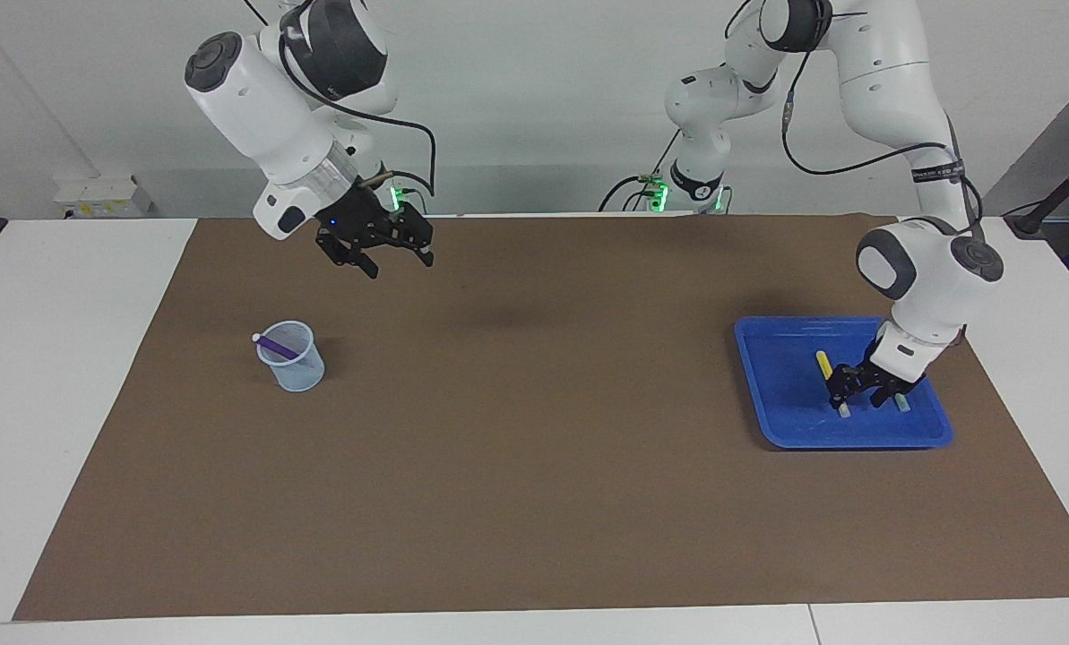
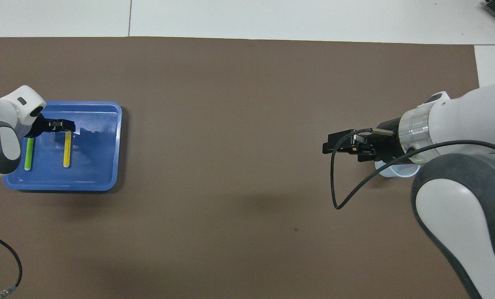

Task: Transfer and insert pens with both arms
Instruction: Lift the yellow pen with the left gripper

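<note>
Left gripper [image 1: 863, 387] spread low around the yellow pen [image 1: 823, 363] to pick it; right gripper [image 1: 389, 246] waits spread above the cup [image 1: 294, 360].

Both arms running glossy white shells, rounded segments. Left arm [image 1: 928, 269] showing dark grey oval patches on the wrist housing and a black band with small white lettering on the forearm. Right arm [image 1: 270, 107] showing dark grey round joint caps, a silver ribbed wrist ring, and a small green light glowing below it. Black cables looping loose along both. Left gripper [image 1: 864, 387] and right gripper [image 1: 382, 242] wearing matte black, angular housings. Green lights glowing at both bases.
</note>
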Motion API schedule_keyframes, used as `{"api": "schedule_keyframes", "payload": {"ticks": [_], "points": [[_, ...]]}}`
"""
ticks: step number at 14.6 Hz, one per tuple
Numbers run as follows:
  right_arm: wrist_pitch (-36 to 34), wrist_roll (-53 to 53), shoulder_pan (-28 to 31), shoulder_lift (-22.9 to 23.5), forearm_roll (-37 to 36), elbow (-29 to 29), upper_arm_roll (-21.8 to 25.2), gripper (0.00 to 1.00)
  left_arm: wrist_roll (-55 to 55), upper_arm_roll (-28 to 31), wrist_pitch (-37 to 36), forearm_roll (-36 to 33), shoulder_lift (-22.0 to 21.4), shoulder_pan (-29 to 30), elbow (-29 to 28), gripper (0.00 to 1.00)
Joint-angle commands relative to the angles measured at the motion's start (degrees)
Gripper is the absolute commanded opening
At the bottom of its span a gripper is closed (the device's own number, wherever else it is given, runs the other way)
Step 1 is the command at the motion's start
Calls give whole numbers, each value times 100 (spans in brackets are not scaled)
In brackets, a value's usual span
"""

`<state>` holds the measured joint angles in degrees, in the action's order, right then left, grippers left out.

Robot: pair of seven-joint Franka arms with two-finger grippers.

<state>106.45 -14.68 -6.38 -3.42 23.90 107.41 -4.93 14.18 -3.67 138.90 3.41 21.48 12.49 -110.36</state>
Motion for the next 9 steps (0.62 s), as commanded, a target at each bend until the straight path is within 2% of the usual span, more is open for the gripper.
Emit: {"api": "schedule_keyframes", "payload": {"ticks": [1,9], "points": [[-36,-228,23,-159,159,227,-17,100,-117,-20,181,-148,-3,26,-91,75],[7,-228,23,-230,159,351,-17,100,-100,-29,181,-148,-3,17,-91,59]]}}
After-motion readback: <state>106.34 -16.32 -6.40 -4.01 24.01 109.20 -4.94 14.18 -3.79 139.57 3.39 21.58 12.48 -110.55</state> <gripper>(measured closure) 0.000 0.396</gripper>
